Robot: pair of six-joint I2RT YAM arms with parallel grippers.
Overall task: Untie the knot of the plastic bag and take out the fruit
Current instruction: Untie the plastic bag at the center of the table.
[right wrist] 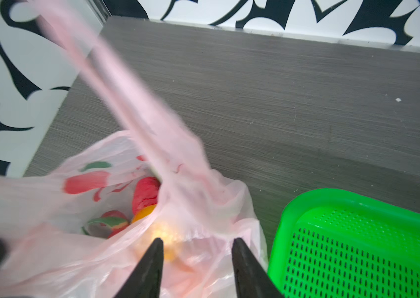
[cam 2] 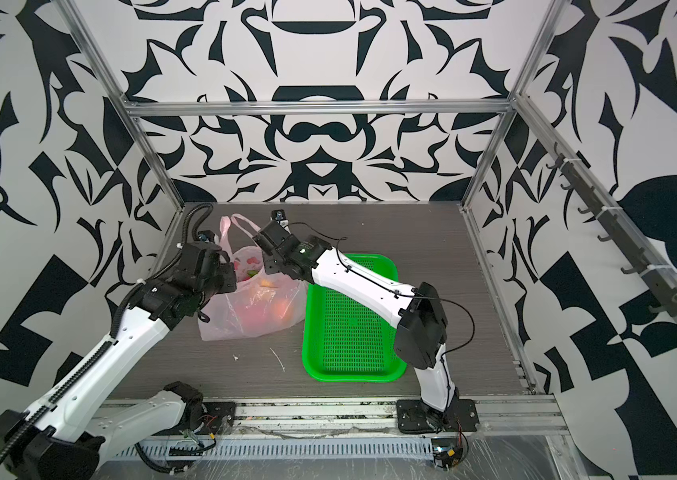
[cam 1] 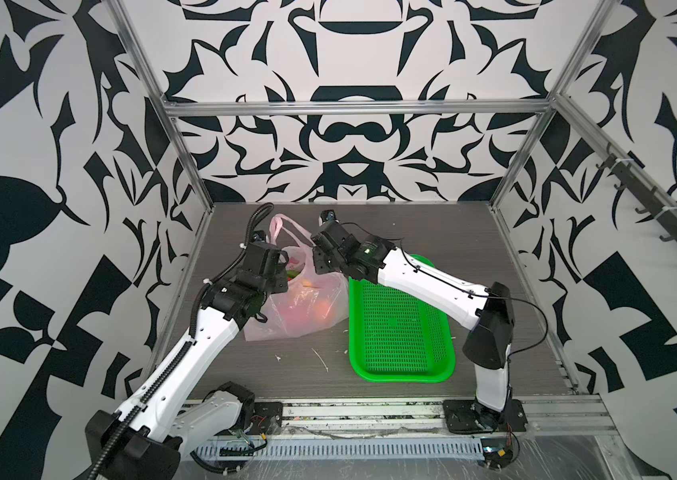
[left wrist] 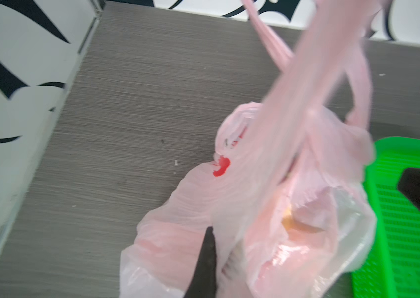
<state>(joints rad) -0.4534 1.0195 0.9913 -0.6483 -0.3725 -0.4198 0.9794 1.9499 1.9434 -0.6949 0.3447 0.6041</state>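
Left gripper [left wrist: 220, 240]: jaws clenched on bag [cam 1: 303, 320] film. Right gripper [right wrist: 198, 241]: jaws released over bag mouth. Bag on surface [cam 1: 411, 232] just beside basket [cam 1: 399, 328], fruit [right wrist: 145, 192] inside, knot not visible. Risk: left pull tears thin film or tips bag, spilling fruit.

So, the background stuff around me: a bright green perforated basket [cam 1: 399, 328] [cam 2: 349, 332] sits flat on the grey wood-grain tabletop [cam 1: 432, 232] over on my right side, with its long side running front to back. It also shows up at the edge of both wrist views [left wrist: 410, 232] [right wrist: 358, 258]. A thin white streak [cam 1: 322, 359] and a tiny white scrap [cam 1: 277, 357] lie on the table near the basket's front corner, not touching it. The black-and-white patterned walls [cam 1: 353, 41] sit behind an aluminium frame [cam 1: 353, 107]. There's a rail of dark hooks [cam 1: 656, 203] along the right-hand wall and a slotted cable duct [cam 1: 341, 449] along the front.
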